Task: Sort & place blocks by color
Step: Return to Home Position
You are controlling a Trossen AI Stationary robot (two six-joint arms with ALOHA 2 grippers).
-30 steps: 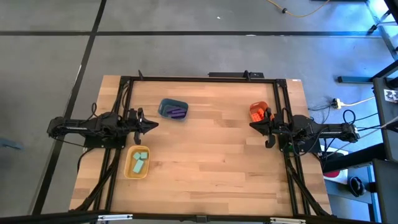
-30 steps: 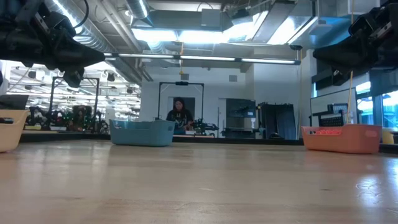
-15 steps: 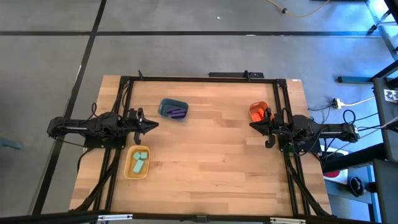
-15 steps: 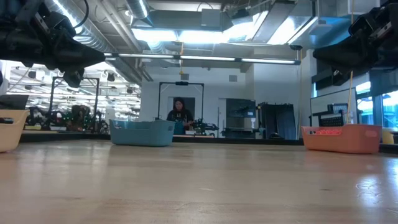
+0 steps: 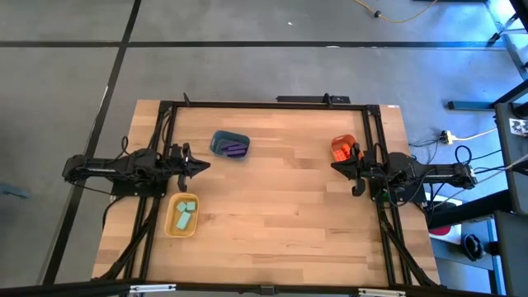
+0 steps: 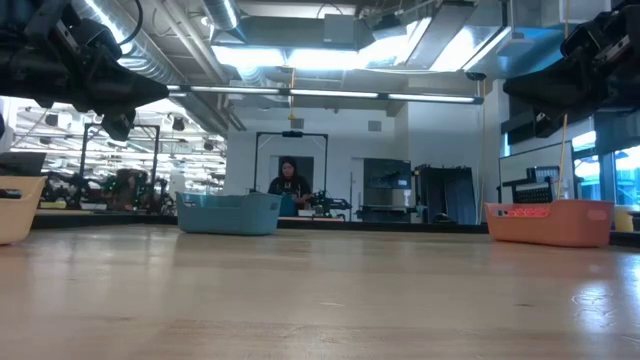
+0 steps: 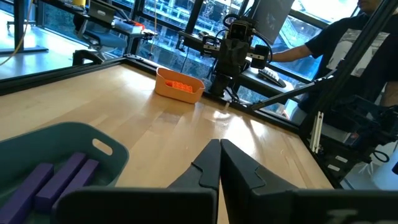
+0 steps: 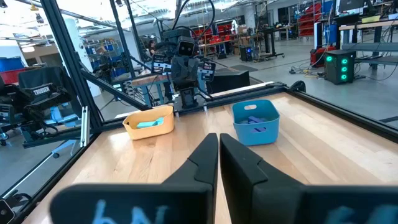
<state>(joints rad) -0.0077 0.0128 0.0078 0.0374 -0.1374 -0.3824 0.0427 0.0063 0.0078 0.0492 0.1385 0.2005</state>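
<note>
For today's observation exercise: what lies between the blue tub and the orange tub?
In the high view, only bare wooden tabletop lies between the blue tub and the orange tub.

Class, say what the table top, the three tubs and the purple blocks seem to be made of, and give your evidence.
Table top: wood, jointed strips with grain, slight sheen. Blue tub, orange tub, yellow tub: probably moulded plastic, even colour, rounded walls. Purple blocks: likely plastic, flat even colour, matte.
</note>
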